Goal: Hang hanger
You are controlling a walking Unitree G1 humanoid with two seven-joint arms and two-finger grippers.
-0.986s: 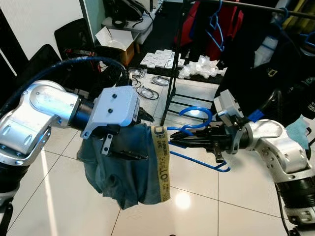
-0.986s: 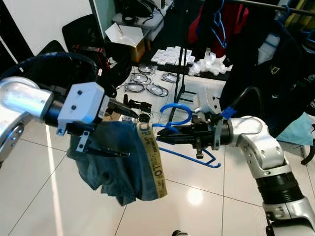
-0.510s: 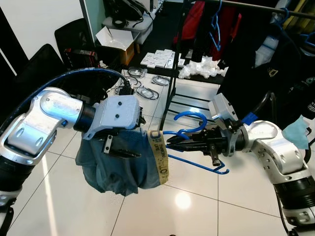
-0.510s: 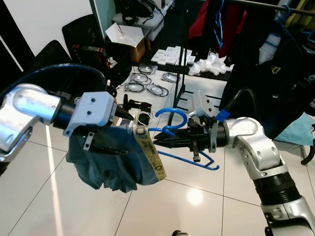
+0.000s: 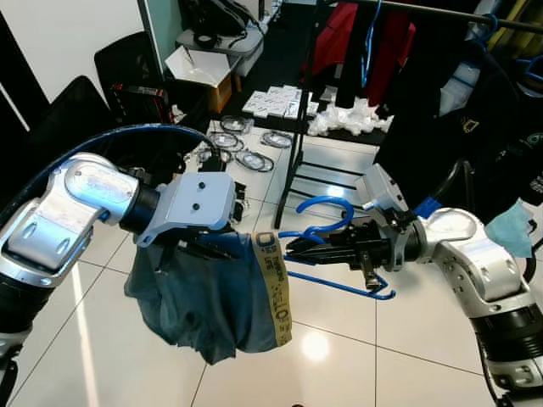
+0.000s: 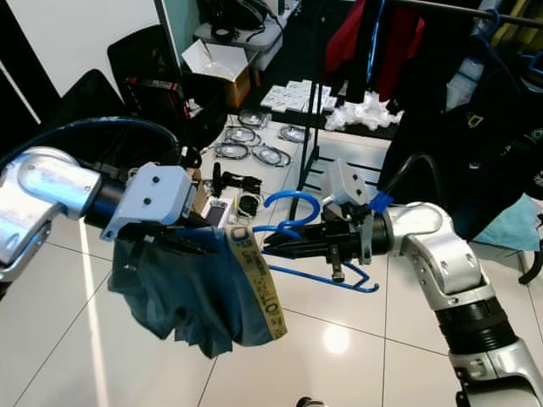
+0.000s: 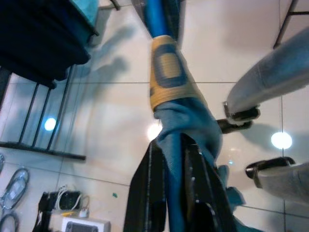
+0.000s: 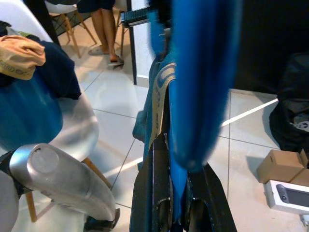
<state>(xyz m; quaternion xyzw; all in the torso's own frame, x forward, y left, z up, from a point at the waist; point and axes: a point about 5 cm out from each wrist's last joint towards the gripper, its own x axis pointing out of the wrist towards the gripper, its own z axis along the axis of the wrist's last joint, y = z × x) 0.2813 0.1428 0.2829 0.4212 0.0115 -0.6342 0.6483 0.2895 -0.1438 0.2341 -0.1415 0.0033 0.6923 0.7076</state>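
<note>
A blue plastic hanger [image 5: 333, 246] is held level in front of me, with my right gripper [image 5: 293, 248] shut on it near the hook. A blue-grey garment [image 5: 208, 297] with a yellow printed waistband [image 5: 273, 284] hangs from my left gripper [image 5: 216, 246], which is shut on the cloth close to the waistband. The hanger's left end is inside the garment, through the waistband. In the left wrist view the black fingers [image 7: 154, 193] pinch the blue cloth [image 7: 188, 125]. The right wrist view looks along the blue hanger [image 8: 198, 72].
A black clothes rack [image 5: 299, 127] stands ahead, with red and dark clothes [image 5: 441, 93] hanging from its rail and blue hangers [image 5: 370, 42] on it. Cables, boxes and white packets [image 5: 271, 102] lie on the floor. A black chair [image 5: 127, 59] is at the back left.
My left arm has lowered a little and the garment now hangs longer below it. The right gripper and hanger have stayed nearly in place, at the waistband.
</note>
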